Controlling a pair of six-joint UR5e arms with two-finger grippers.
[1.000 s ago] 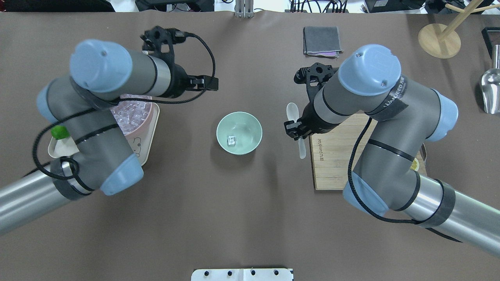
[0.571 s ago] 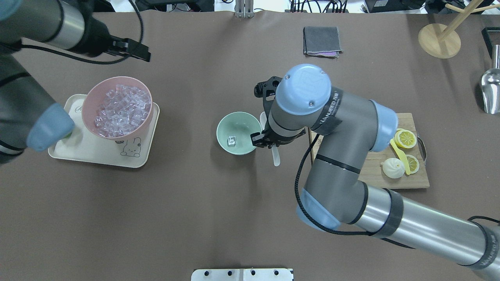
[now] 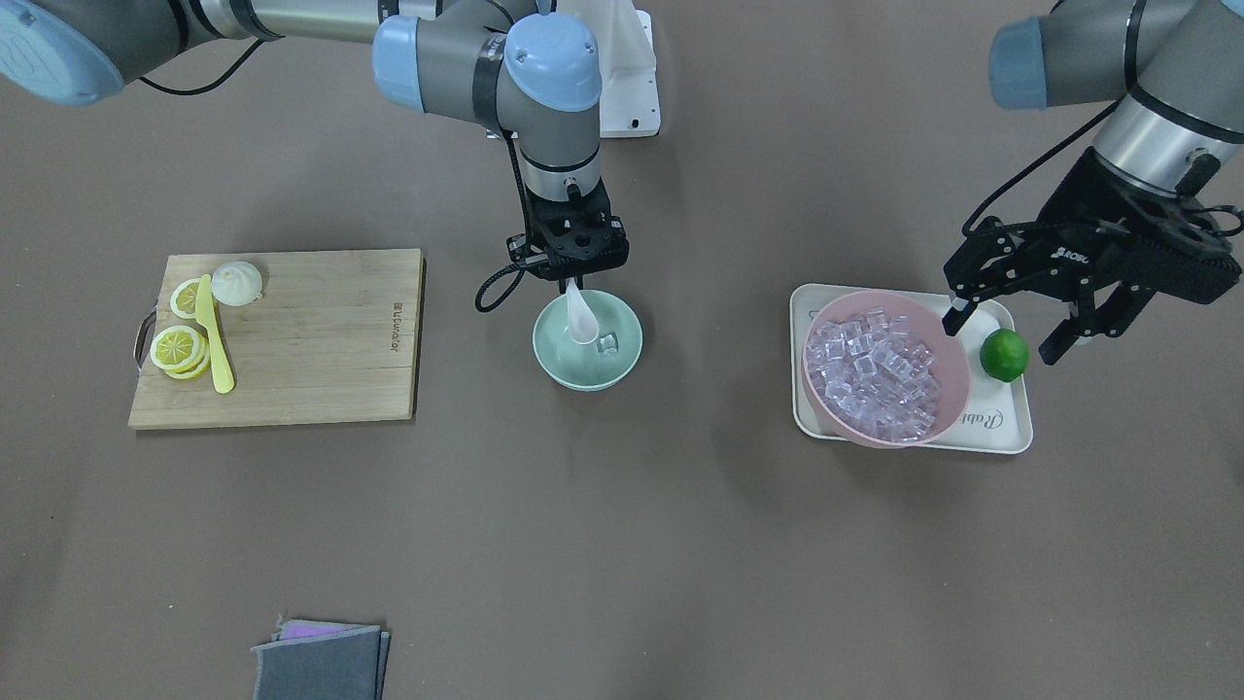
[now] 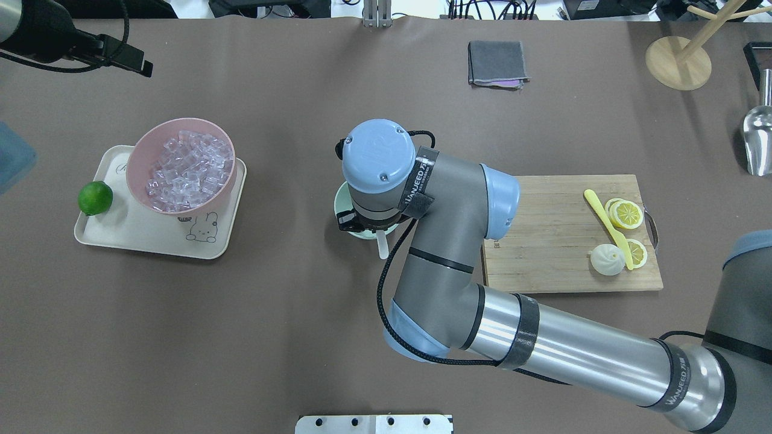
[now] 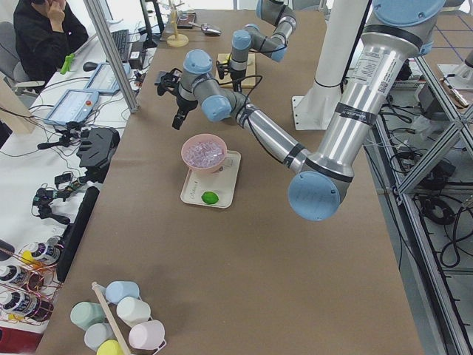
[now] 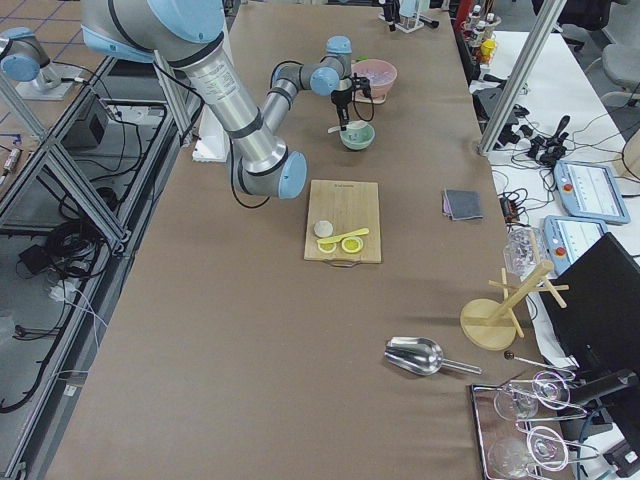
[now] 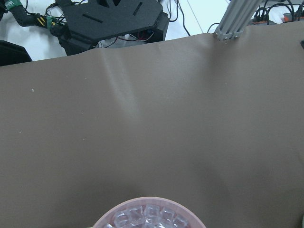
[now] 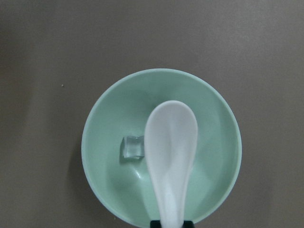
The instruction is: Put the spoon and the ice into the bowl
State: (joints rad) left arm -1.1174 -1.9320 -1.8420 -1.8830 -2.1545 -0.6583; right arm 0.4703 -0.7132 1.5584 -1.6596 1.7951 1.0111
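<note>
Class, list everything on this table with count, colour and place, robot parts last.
bowl: one, mint green, centre
spoon: one, white, held over the bowl
ice: one clear cube, in the bowl
pink bowl: one, full of clear cubes, on the tray
tray: one, cream, robot's left
lime: one, green, on the tray
board: one, wooden, robot's right
lemon slices: a few, yellow, on the board
knife: one, yellow, on the board
bun: one, white, on the board
cloth: one, grey, far side
scoop: one, silver, right edge
right claw: shut on the spoon
left claw: open, raised near the tray
</note>
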